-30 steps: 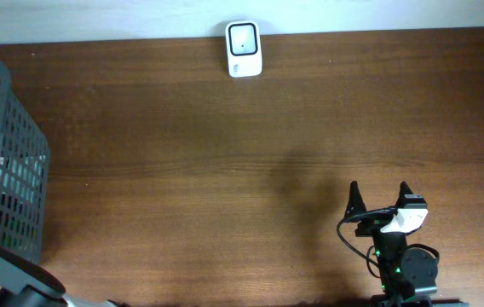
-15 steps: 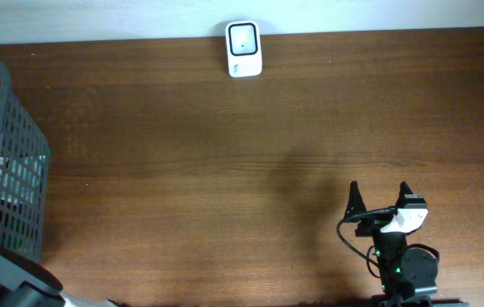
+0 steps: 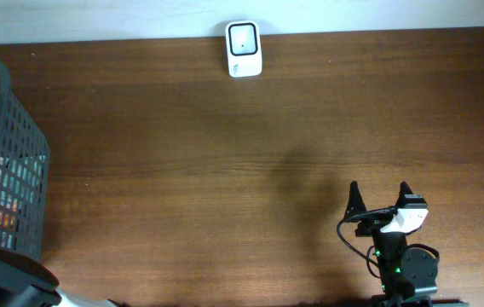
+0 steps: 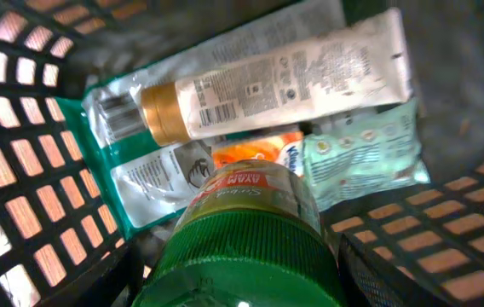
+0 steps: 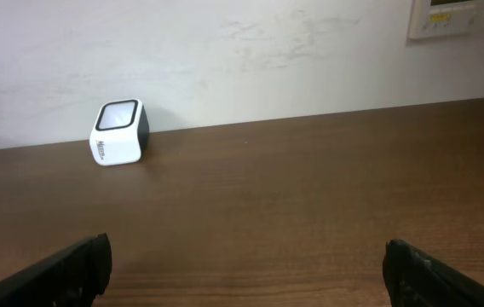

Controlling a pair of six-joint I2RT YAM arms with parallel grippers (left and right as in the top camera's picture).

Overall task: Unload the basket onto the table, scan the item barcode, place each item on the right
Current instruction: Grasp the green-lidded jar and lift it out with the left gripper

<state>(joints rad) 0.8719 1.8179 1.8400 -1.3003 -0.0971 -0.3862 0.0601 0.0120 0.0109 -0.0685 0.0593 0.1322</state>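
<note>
In the left wrist view a jar with a ribbed green lid and an orange-and-green label fills the lower middle, inside the dark mesh basket. My left gripper is shut on this jar, a dark finger against each side of the lid. No barcode shows on the jar. The white scanner stands at the table's far edge, also in the right wrist view as the scanner. My right gripper rests open near the front right, far from both.
Under the jar lie a white tube with a gold cap and a printed barcode, an orange packet, a pale green packet and a teal-edged pouch. The basket stands at the table's left edge, its walls close around my left gripper.
Through the basket's mesh at the left edge, something green and orange now shows where a white item was. The basket has not shifted. The right arm has not moved.
</note>
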